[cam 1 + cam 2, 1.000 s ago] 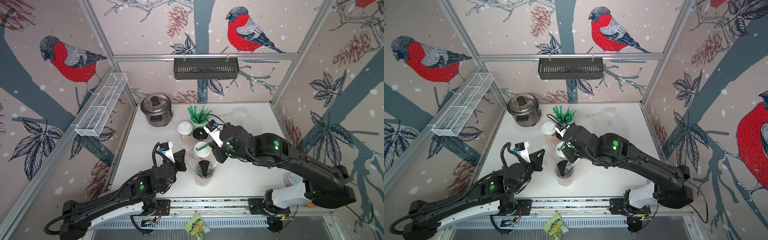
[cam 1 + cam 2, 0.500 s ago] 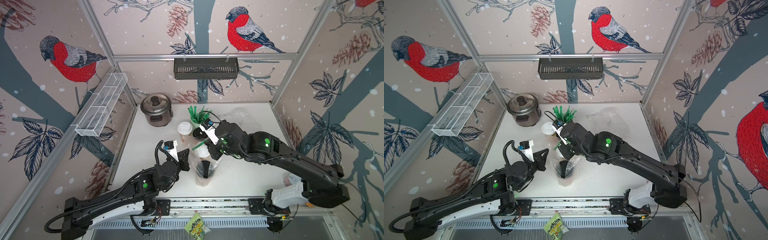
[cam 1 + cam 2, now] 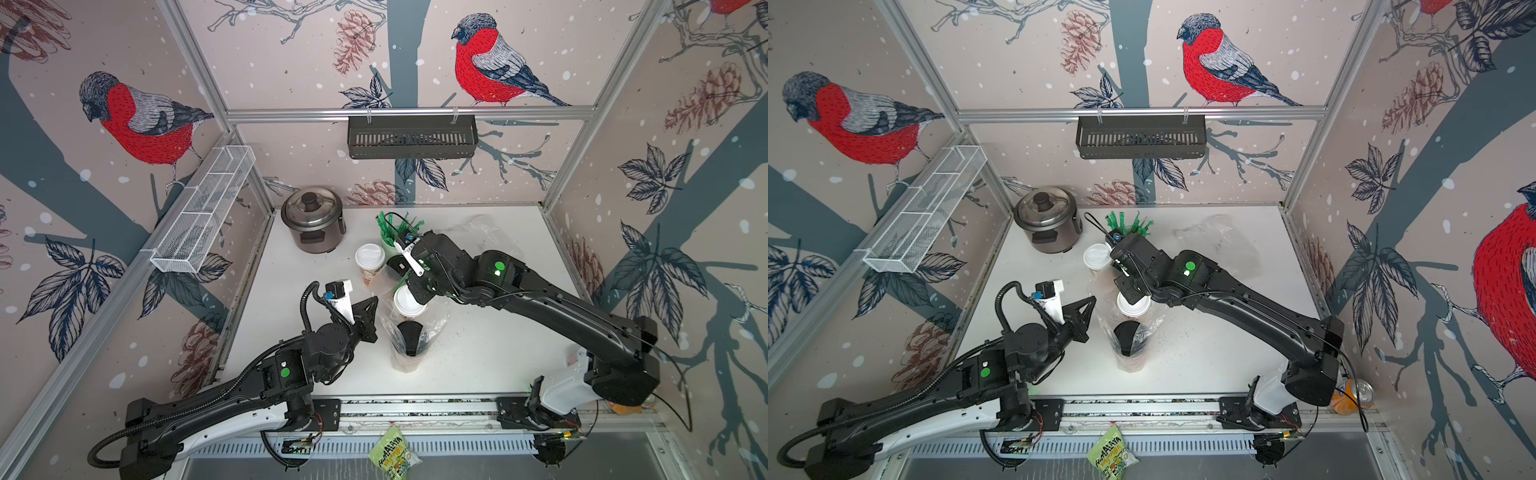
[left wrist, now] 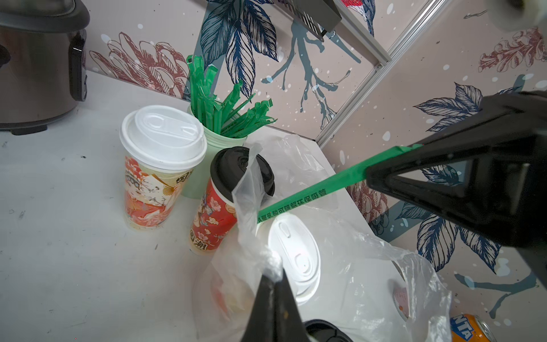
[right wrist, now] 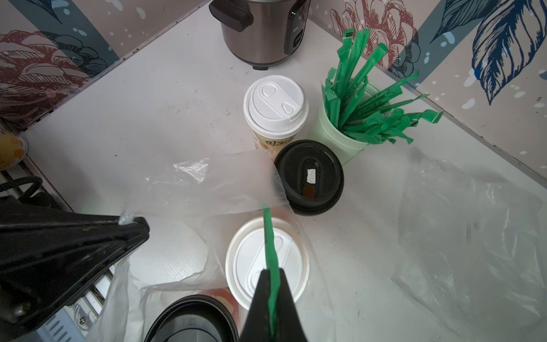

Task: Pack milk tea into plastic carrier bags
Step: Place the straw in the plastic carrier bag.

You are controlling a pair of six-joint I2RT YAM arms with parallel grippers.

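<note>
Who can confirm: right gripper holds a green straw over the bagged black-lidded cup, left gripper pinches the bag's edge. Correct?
Not quite. The right wrist view shows the green straw in the right gripper over the bagged white-lidded cup, not the black-lidded cup beside it. The left gripper does pinch the bag at its edge.

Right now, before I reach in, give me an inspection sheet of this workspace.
Surface: white table, lightly scuffed.
Job's things: clear bag holds bagged white-lid cup and bagged black-lid cup; loose white-lid cup and loose black-lid cup stand outside; spare bag lies at the back.
Clutter: rice cooker, straw cup; soda can and snack packet by the front rail.
Pincers: left pincer shut on clear bag's edge; right pincer shut on green straw.
Cables: hose loops on left arm; thin cable arcs near straw cup.
Surroundings: wire basket, black rack on walls.
</note>
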